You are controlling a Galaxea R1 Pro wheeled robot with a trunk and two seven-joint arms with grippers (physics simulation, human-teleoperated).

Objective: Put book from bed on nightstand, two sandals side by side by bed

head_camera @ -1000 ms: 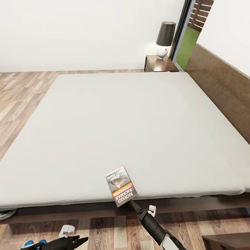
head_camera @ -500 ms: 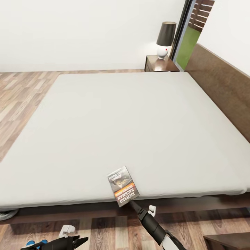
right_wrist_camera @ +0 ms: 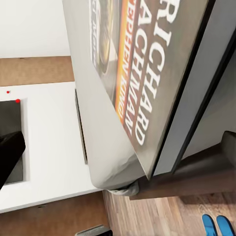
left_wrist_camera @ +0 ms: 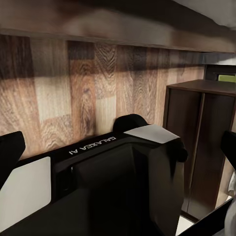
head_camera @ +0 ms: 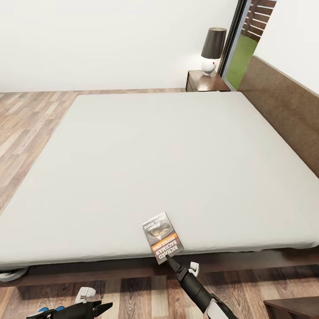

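Observation:
The book [head_camera: 162, 236], dark grey with an orange band, lies at the near edge of the bed [head_camera: 177, 155], one corner overhanging the mattress. My right gripper [head_camera: 170, 261] reaches up from the floor side to that corner. In the right wrist view the book [right_wrist_camera: 147, 73] looms close, and the gripper [right_wrist_camera: 120, 147] stands open with one finger on either side of its corner. The blue sandals [head_camera: 49, 309] peek out low on the floor, beside my open left gripper [head_camera: 107, 305]; the sandals [right_wrist_camera: 217, 226] also show under the bed edge. A nightstand [head_camera: 207, 83] stands at the bed's far corner.
A dark-shaded lamp [head_camera: 212, 49] with a white base sits on the far nightstand. The brown headboard [head_camera: 283, 110] runs along the right. A dark-brown cabinet corner [head_camera: 294, 309] is at my lower right, and the cabinet [left_wrist_camera: 196, 147] also faces the left wrist camera. Wood floor lies to the left.
The whole view has slid slightly rightward, so the camera moved. The book now sits closer to my right gripper's tip. Both arms hold the same place in the picture.

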